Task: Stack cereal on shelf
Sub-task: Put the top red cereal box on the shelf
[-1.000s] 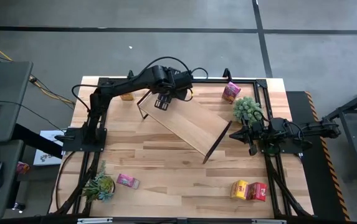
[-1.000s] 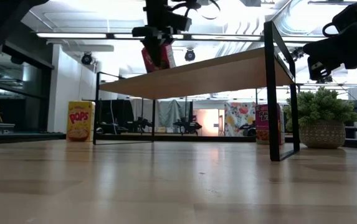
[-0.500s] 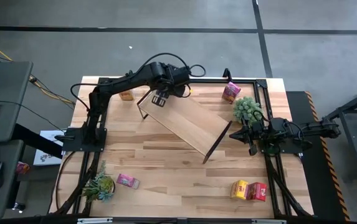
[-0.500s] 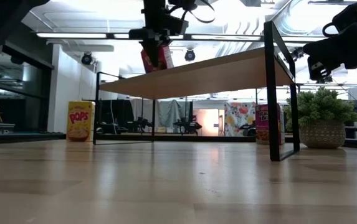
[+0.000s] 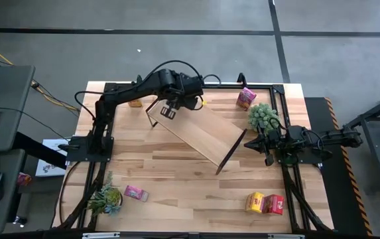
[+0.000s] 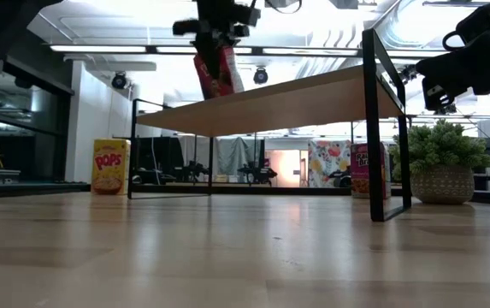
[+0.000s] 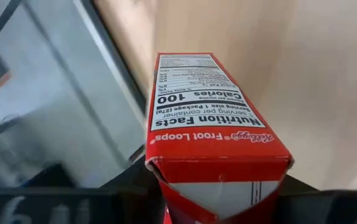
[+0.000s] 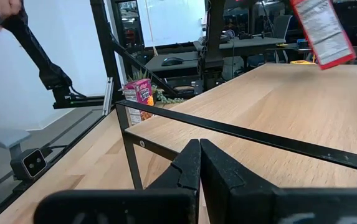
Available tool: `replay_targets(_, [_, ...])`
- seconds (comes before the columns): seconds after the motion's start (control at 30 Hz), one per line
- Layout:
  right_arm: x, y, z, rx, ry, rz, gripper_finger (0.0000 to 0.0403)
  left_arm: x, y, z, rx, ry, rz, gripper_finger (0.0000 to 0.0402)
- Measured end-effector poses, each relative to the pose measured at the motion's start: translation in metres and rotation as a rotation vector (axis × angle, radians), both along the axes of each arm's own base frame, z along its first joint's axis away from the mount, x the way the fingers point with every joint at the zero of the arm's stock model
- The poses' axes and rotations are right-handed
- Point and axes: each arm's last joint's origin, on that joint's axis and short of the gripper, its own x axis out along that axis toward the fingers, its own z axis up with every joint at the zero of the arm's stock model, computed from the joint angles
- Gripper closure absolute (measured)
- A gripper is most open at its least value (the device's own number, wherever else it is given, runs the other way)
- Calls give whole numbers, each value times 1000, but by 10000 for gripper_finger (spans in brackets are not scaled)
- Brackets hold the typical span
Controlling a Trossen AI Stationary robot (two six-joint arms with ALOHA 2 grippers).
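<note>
A red cereal box [image 7: 206, 118] hangs in my left gripper [image 6: 217, 36] over the far left end of the shelf [image 5: 199, 133]. The same box [image 8: 318, 28] also shows in the right wrist view. The shelf, a light-wood board on black end frames [image 6: 373, 128], stands slantwise across the table's middle. My right gripper [image 8: 199, 149] waits shut at the table's right side, by the shelf's right end [image 5: 233, 149], touching nothing. My left gripper pinches the red box's upper end [image 7: 166, 186] between its two fingers, one on each broad face. The fingers come from above, slanting down. The box hangs tilted below them [image 6: 217, 75]. I cannot tell whether its lower end touches the shelf board.
A yellow box [image 5: 134, 101] stands at the far left and a pink one [image 5: 245, 98] at the far right. Another pink box [image 5: 135, 193] lies near left, and a yellow [image 5: 255, 202] and a red box [image 5: 273, 204] near right. Potted plants [image 5: 262, 116] [image 5: 105, 198] stand at the right and near left.
My left gripper has risen a little over the shelf's far left end. The red box stays in it and now shows longer and more tilted below the fingers.
</note>
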Motion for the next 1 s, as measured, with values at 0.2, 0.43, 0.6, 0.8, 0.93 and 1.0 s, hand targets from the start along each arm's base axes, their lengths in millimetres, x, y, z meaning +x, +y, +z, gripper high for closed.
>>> replay_targets(0.2, [0, 0, 0, 0, 0, 0, 402, 0, -6, 6, -118, -67, 28, 288])
replay_targets(0.43, [0, 0, 0, 0, 0, 0, 402, -2, 2, 5, -189, -96, 73, 286])
replay_targets(0.6, [0, 0, 0, 0, 0, 0, 402, -4, 8, 6, -187, -97, 89, 284])
replay_targets(0.8, [0, 0, 0, 0, 0, 0, 402, -6, 15, 6, -182, -98, 109, 283])
replay_targets(0.93, [0, 0, 0, 0, 0, 0, 402, -6, 16, 6, -183, -100, 116, 283])
replay_targets(1.0, [0, 0, 0, 0, 0, 0, 402, -6, 16, 6, -183, -102, 120, 283])
